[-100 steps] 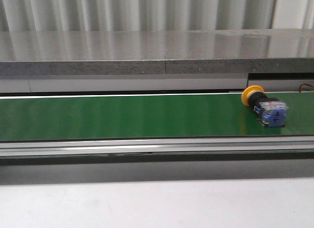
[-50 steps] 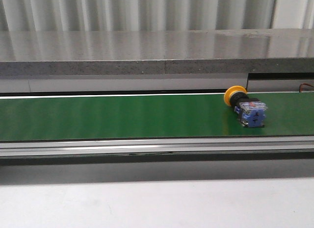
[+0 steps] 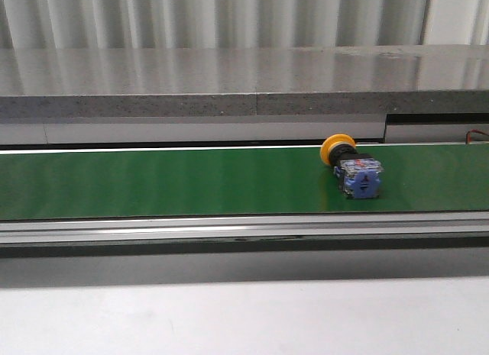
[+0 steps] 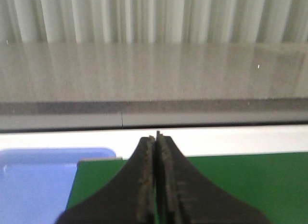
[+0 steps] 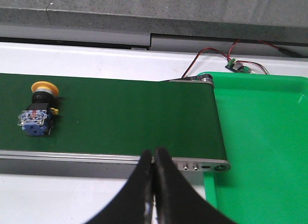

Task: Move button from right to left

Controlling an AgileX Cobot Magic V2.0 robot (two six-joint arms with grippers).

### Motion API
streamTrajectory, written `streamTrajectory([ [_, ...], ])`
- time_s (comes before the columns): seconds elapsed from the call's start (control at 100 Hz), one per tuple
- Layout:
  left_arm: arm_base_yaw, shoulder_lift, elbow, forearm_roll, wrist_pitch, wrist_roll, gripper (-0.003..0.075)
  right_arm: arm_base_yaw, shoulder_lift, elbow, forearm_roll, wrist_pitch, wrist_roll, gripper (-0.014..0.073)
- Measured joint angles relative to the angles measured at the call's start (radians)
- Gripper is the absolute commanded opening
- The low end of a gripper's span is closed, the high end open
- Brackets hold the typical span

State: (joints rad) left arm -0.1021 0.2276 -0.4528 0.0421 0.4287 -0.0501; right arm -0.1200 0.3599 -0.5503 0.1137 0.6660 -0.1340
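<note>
The button [image 3: 351, 169] lies on its side on the green conveyor belt [image 3: 153, 183], right of the middle, with its yellow cap toward the back and its blue block toward the front. It also shows in the right wrist view [image 5: 38, 114], off to one side of my right gripper [image 5: 154, 154], which is shut and empty over the belt's near rail. My left gripper [image 4: 156, 137] is shut and empty over the belt's left end. Neither gripper shows in the front view.
A green tray [image 5: 260, 151] sits past the belt's right end, with a small circuit board and red and black wires [image 5: 236, 65] behind it. A pale blue tray [image 4: 33, 185] sits past the belt's left end. A grey stone ledge [image 3: 229, 80] runs behind the belt.
The button has travelled leftward along the belt, keeping the same pose. No gripper appears in the front view at any time.
</note>
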Motion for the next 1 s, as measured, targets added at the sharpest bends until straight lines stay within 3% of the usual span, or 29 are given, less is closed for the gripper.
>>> streamTrajectory([
  [0.11, 0.000, 0.131, -0.114, -0.011, 0.154, 0.000, -0.0020, 0.000, 0.000, 0.000, 0.000, 0.000, 0.000, -0.0068],
  [0.28, 0.000, 0.299, -0.233, -0.054, 0.254, 0.000, -0.0020, 0.000, 0.000, 0.000, 0.000, 0.000, 0.000, -0.0068],
  [0.8, 0.000, 0.421, -0.256, -0.091, 0.249, 0.000, -0.0007, 0.000, 0.000, 0.000, 0.000, 0.000, 0.000, -0.0068],
  [0.89, 0.000, 0.421, -0.256, -0.091, 0.249, 0.002, 0.0100, 0.000, 0.000, 0.000, 0.000, 0.000, 0.000, -0.0068],
  [1.0, 0.000, 0.421, -0.256, -0.091, 0.258, 0.007, 0.0377, 0.000, 0.000, 0.000, 0.000, 0.000, 0.000, -0.0068],
])
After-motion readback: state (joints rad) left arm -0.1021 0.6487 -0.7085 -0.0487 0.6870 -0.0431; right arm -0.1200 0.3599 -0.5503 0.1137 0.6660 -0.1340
